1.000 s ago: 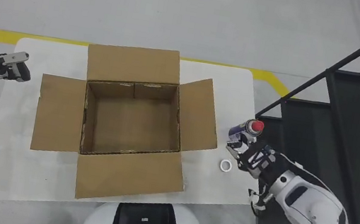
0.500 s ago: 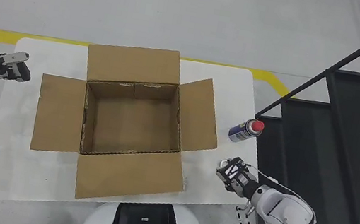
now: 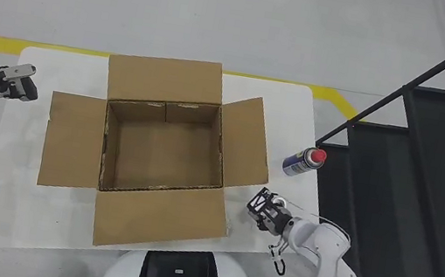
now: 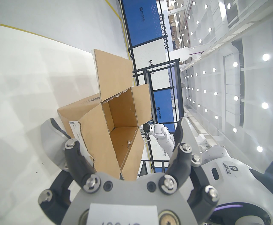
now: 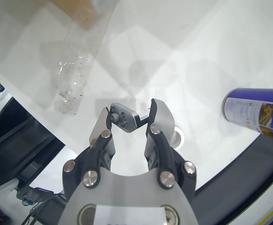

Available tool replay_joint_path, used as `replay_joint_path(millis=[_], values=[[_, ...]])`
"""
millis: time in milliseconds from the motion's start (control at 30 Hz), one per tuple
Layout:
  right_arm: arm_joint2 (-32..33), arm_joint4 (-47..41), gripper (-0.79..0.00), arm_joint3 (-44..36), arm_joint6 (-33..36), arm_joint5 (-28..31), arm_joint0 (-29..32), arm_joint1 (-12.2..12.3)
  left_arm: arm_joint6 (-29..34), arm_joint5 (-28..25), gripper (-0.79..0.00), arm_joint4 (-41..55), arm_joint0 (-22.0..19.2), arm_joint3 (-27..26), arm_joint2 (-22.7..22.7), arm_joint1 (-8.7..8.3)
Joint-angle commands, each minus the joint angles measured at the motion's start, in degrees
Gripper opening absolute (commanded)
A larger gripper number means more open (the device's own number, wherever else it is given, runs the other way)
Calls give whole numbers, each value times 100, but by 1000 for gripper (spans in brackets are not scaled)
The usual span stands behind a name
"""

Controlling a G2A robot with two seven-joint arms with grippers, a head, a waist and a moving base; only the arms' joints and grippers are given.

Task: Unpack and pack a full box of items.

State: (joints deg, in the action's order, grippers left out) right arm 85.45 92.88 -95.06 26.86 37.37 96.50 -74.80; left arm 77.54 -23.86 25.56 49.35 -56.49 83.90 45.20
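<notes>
R gripper, jaws clamped on a small metal bracket, is being lowered to set it down on the table beside the open cardboard box, sitting empty mid-table; unpacking is prob. being done. L gripper is being held open, empty, at the edge of the white table. A black rack is standing alongside, grey floor around.

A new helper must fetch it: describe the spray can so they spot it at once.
Start at the open box in the middle of the white table. On the table past its right flap, near the black rack, lies the can. It is a blue cylinder with a red cap, far larger than the white ring and the metal plate in the right tool.
</notes>
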Motion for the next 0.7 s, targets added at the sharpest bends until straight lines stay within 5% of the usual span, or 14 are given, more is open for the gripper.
replay_joint_path(millis=[0, 33, 167, 233, 300, 333, 667], values=[[-44, -13, -785, 153, -27, -67, -64, 2, 0, 0, 0, 0, 0, 0, 0, 0], [-78, -6, -785, 240, -48, -104, -108, 3, 0, 0, 0, 0, 0, 0, 0, 0], [-239, -15, -529, 618, -168, -271, -267, -1, 0, 0, 0, 0, 0, 0, 0, 0], [-255, -101, -529, 749, -287, -348, -326, 0, 0, 0, 0, 0, 0, 0, 0, 0], [-250, -117, -443, 802, -364, -376, -345, 12, 0, 0, 0, 0, 0, 0, 0, 0], [-244, -127, -34, 804, -394, -372, -344, 20, 0, 0, 0, 0, 0, 0, 0, 0], [190, -258, 0, 60, -950, -94, 230, 162, 0, 0, 0, 0, 0, 0, 0, 0]])
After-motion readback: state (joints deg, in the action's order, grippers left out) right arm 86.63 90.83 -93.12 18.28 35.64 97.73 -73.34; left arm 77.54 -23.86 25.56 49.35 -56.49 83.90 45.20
